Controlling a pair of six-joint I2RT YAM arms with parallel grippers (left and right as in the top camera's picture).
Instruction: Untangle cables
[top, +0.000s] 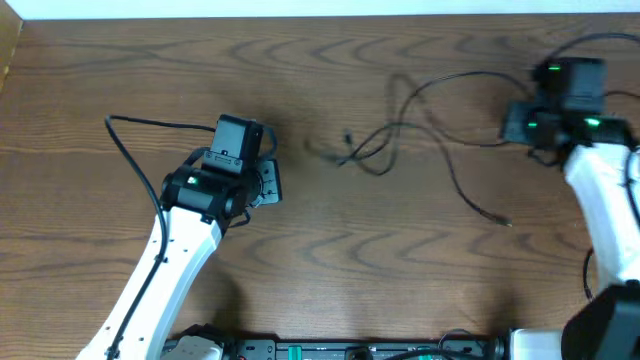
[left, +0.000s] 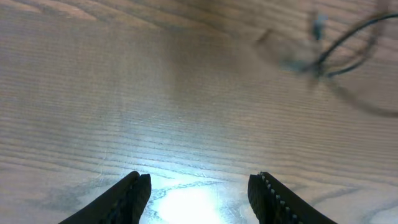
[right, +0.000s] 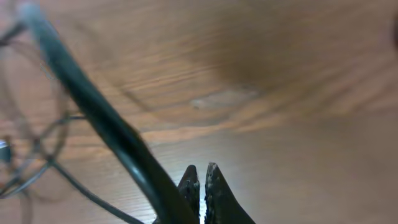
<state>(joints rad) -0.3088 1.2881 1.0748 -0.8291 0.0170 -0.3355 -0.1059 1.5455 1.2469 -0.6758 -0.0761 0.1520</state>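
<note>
Overhead: cables (top: 400, 135) loop mid-table, between the arms. Left wrist: left gripper (left: 199, 193) jaws apart, empty, tangle ahead to its right. Right wrist: right gripper (right: 200, 186) nearly closed, empty, one black strand crossing close to the camera. Step: separating; next, move the right gripper back in toward the tangle.

Both arms wear smooth white shells on their long links, ending in boxy black wrist housings. The left arm (top: 165, 262) carries a thin black cable looping out from its side, and a green light glows on its wrist block; the right arm (top: 605, 200) shows three green lights. The pincer fingers (left: 134, 198) are matte black wedges with finely ridged inner edges.
</note>
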